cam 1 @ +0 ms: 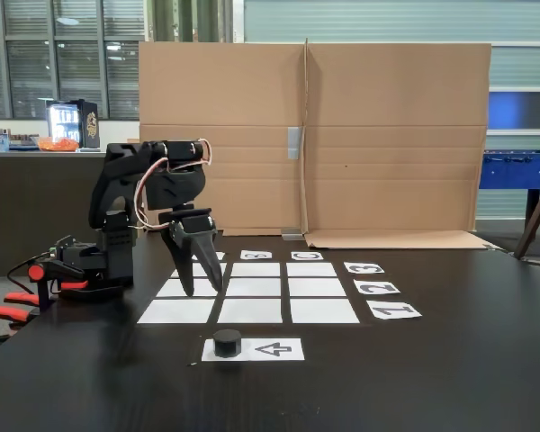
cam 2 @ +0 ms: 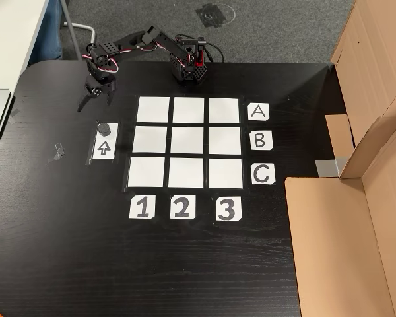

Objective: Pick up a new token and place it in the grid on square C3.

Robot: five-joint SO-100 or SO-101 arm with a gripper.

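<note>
The black token [cam 1: 227, 342] [cam 2: 104, 127] sits on the end of a small white sheet with an arrow [cam 1: 277, 348] [cam 2: 103, 148], beside the grid [cam 1: 256, 288] [cam 2: 188, 142]. All nine grid cells are bare. Square C3 [cam 1: 310, 269] [cam 2: 225, 173] is the corner cell by the "C" and "3" labels. My gripper [cam 1: 198, 277] [cam 2: 89, 104] hangs fingers-down above the table, open and holding nothing. In the top-down fixed view it is a little above and left of the token. In the side fixed view it is over the grid's left edge.
The arm's base [cam 1: 81, 270] [cam 2: 188, 66] stands at the table edge beyond row A. A tall cardboard wall [cam 1: 315, 135] [cam 2: 369, 132] rises past the C label. Paper labels A, B, C [cam 2: 260, 143] and 1, 2, 3 [cam 2: 181, 207] border the grid.
</note>
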